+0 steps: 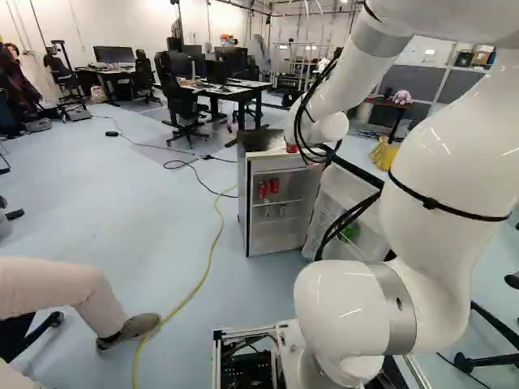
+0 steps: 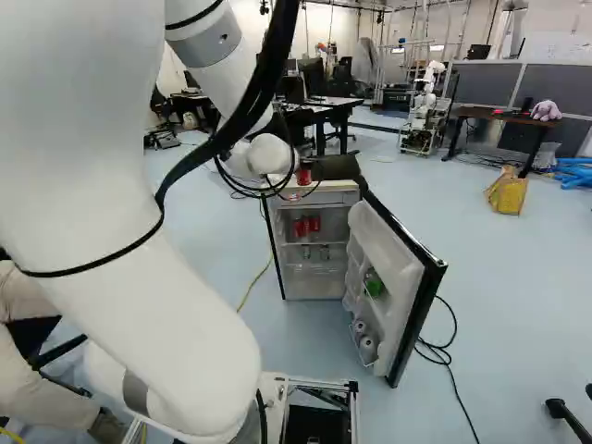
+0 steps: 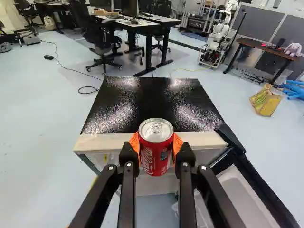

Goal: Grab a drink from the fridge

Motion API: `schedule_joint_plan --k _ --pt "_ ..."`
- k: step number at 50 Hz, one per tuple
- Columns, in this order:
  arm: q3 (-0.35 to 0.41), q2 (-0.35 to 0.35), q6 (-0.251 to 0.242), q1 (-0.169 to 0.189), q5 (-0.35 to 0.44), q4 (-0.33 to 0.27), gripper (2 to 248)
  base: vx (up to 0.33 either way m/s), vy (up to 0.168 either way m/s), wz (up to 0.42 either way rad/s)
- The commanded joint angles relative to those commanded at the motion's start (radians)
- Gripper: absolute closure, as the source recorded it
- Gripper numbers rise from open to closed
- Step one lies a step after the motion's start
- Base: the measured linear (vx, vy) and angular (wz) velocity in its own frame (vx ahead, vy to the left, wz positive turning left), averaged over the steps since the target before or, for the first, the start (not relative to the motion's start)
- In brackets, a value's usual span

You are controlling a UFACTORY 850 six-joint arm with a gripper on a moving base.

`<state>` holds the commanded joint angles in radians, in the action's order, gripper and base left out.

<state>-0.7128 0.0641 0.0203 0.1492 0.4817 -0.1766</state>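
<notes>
One red can in the grip, at the fridge front

One red drink can [image 3: 156, 149] stands upright between the orange pads [image 3: 135, 142] of the gripper [image 2: 303, 175], which is clamped on it from both sides. In the wrist view the can shows against the pale front edge of the fridge [image 3: 109, 141], just ahead of which the fingers reach; whether it touches that edge, I cannot tell. Beyond the edge lies the fridge's glossy black top [image 3: 147, 104].

Below, the fridge is open, its door [image 2: 400, 277] swung out to the right in the right base view. Two or more red cans [image 2: 307, 225] sit together on an inner shelf, with some small silvery things [image 2: 315, 252] on the level beneath. Something green [image 2: 373, 284] rests in a door rack, and pale cylindrical containers [image 2: 367, 348] sit in a lower one.

Farther out, a yellow cable [image 1: 212, 251] runs over the floor beside the fridge. Behind are an office chair [image 3: 100, 42] and desks [image 3: 153, 28], then another robot [image 3: 219, 40]. A brown table [image 3: 261, 46] bears a purple plush toy [image 3: 293, 49], and near it a yellow bag [image 3: 266, 102] stands on the floor.
</notes>
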Motion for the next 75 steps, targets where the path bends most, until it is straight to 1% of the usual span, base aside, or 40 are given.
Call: schedule_joint_plan --k 33,75 --pt "-0.080 0.075 0.000 -0.007 0.000 0.000 163 0.000 0.000 0.000" --pt "-0.146 0.134 0.000 -0.012 0.000 0.000 163 0.000 0.000 0.000"
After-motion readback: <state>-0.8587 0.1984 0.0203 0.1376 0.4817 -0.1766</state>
